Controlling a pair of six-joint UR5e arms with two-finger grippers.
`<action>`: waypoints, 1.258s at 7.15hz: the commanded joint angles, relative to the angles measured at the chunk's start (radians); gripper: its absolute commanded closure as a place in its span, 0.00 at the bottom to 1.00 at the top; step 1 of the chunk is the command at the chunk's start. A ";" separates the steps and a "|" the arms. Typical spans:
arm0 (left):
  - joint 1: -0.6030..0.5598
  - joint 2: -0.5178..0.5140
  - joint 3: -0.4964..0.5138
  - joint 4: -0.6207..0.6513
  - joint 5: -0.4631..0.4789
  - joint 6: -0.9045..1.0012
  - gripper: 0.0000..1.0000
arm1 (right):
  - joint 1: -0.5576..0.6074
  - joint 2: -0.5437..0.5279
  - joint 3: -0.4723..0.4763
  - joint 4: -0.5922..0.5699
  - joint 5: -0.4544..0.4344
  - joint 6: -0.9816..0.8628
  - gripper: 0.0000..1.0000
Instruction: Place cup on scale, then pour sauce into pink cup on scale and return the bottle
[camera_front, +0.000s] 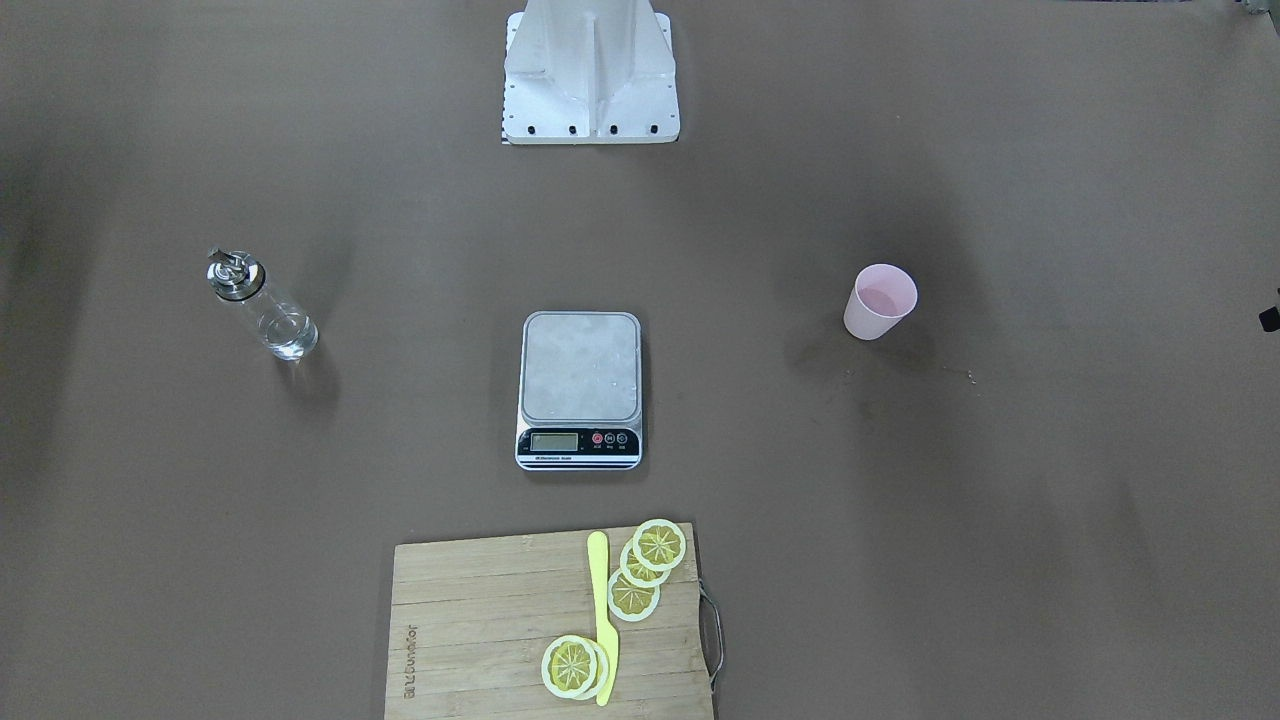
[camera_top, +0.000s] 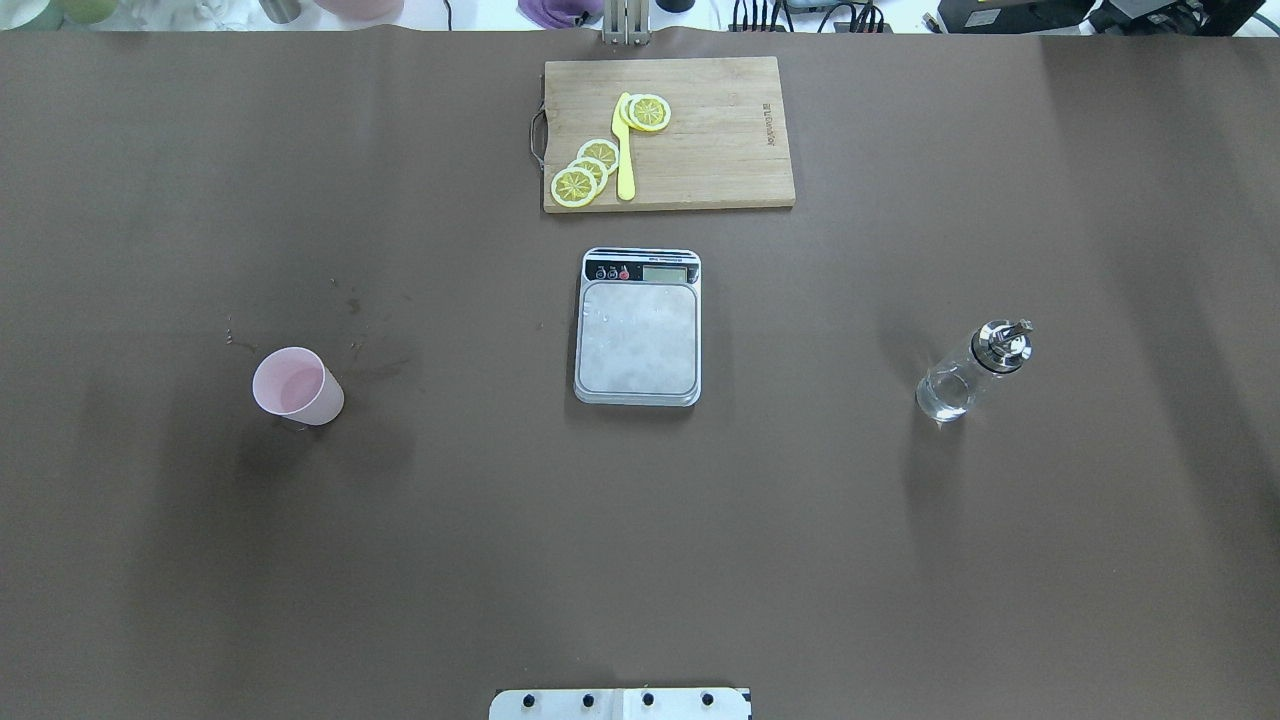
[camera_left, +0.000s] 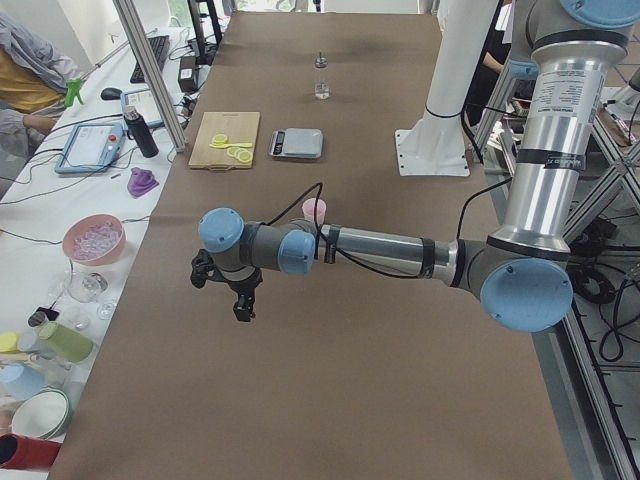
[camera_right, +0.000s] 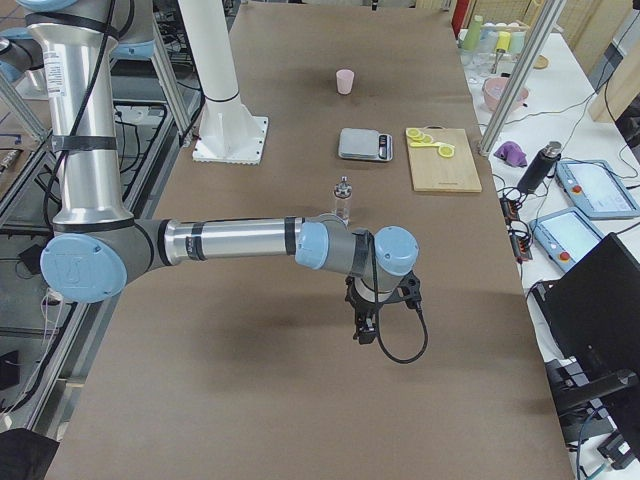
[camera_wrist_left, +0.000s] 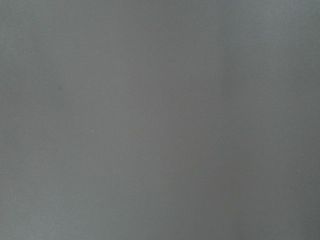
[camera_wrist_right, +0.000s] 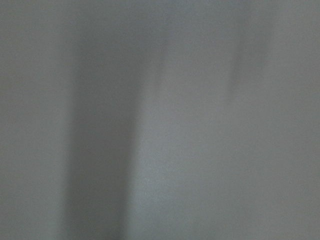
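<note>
Overhead exterior view gives the layout: the cup (camera_top: 297, 385) stands upright, mouth up, on the table (camera_top: 640, 560) at 9 o'clock from the scale (camera_top: 638, 335), well apart from it. The bottle (camera_top: 970, 372) stands upright at 3 o'clock from the scale, about as far out, with the clear sauce (camera_top: 945, 398) in its lower part. The scale's platform is bare, so the first step is not yet done. Neither arm shows in this view.

In the exterior left view the left gripper (camera_left: 242, 312) hangs pointing down over bare table. The cup appears beyond it at about 1 o'clock, partly hidden by the forearm. So the cup lies between this gripper and the scale, and I judge the left arm the nearer one for it. The right gripper (camera_right: 365, 333) hangs likewise on the bottle's side.

If the jaws of either gripper are open or closed I cannot tell; both wrist views show only blurred table surface. The cup's long axis is vertical, so the jaws must come to its wall from the side
</note>
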 joint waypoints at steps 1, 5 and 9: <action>0.001 0.001 0.008 0.005 -0.028 -0.002 0.02 | 0.000 0.000 0.000 0.000 0.000 -0.001 0.00; 0.010 -0.001 -0.098 0.023 -0.026 -0.005 0.02 | 0.000 0.012 0.012 0.002 0.017 0.002 0.00; 0.039 0.004 -0.121 -0.023 -0.030 -0.253 0.02 | 0.000 0.009 0.003 0.046 0.054 0.005 0.00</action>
